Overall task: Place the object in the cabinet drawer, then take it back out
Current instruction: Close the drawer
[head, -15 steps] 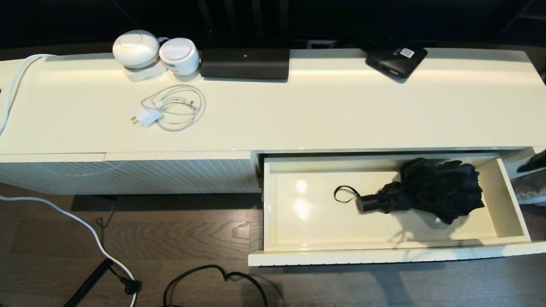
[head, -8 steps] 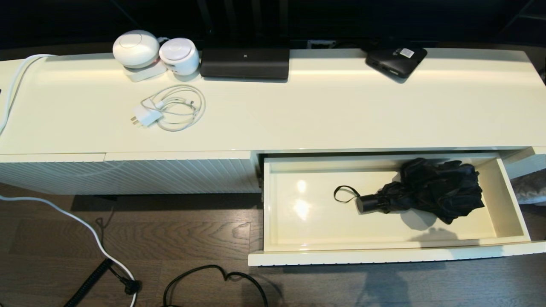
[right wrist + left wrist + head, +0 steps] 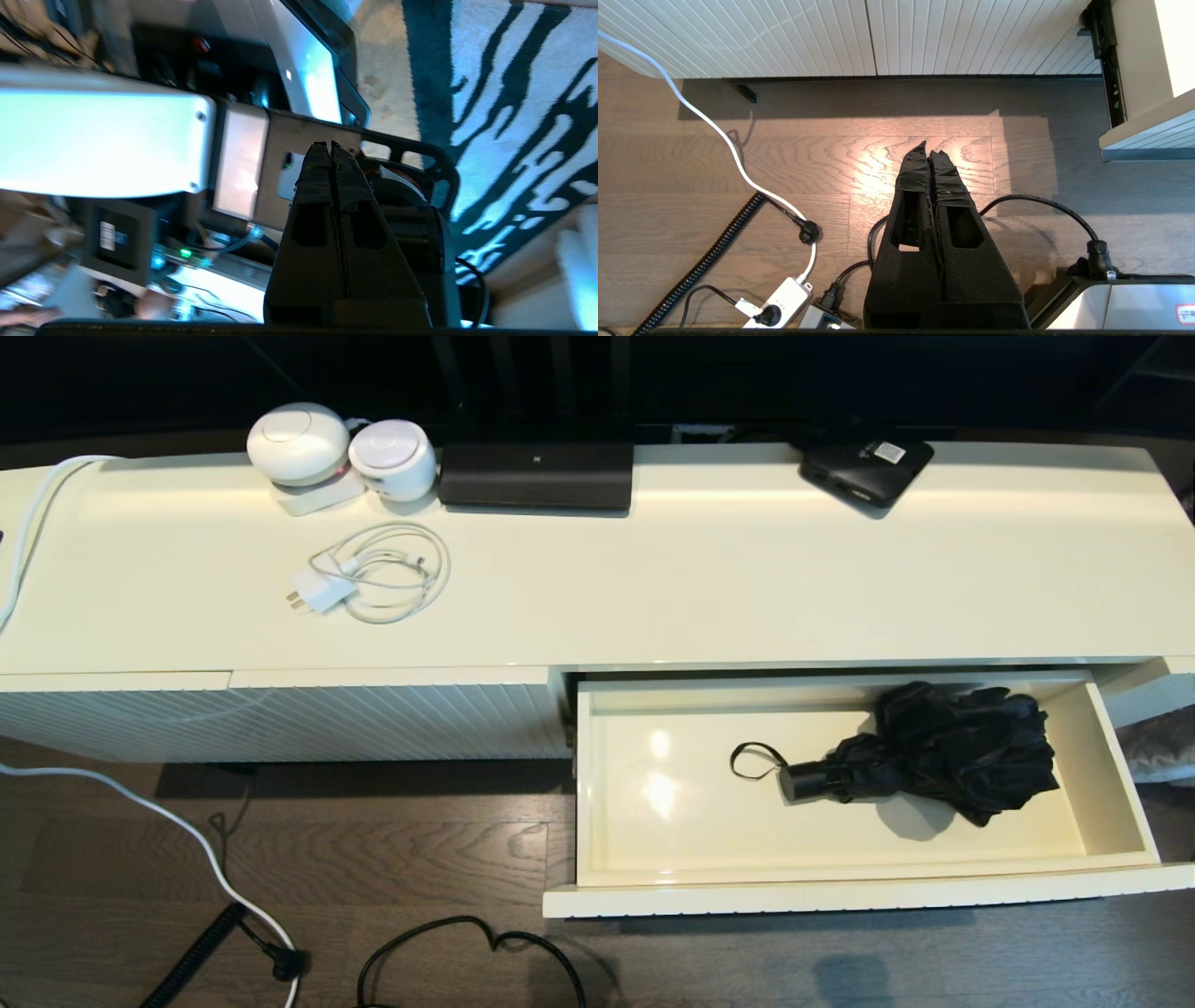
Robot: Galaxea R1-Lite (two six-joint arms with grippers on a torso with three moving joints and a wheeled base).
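The black folding umbrella point(image 3: 943, 751) lies inside the pulled-out cream drawer point(image 3: 845, 896), toward its right end, with its handle and wrist loop point(image 3: 756, 761) pointing left. Neither gripper shows in the head view. My left gripper point(image 3: 930, 149) is shut and empty, hanging low over the wooden floor in front of the ribbed panel, with the drawer's corner point(image 3: 1143, 140) off to one side. My right gripper point(image 3: 331, 148) is shut and empty, pointing down at the robot's own base beside a patterned rug, away from the drawer.
On the cabinet top point(image 3: 709, 579) sit two white round devices point(image 3: 341, 453), a coiled white charger cable point(image 3: 373, 574), a long black box point(image 3: 537, 474) and a flat black box with a white label point(image 3: 866, 462). Cables and a power strip point(image 3: 777, 303) lie on the floor.
The right arm, visible at the head view's right edge a second ago, has left that view. Its shadow has slid off the drawer onto the floor. The umbrella has not moved.
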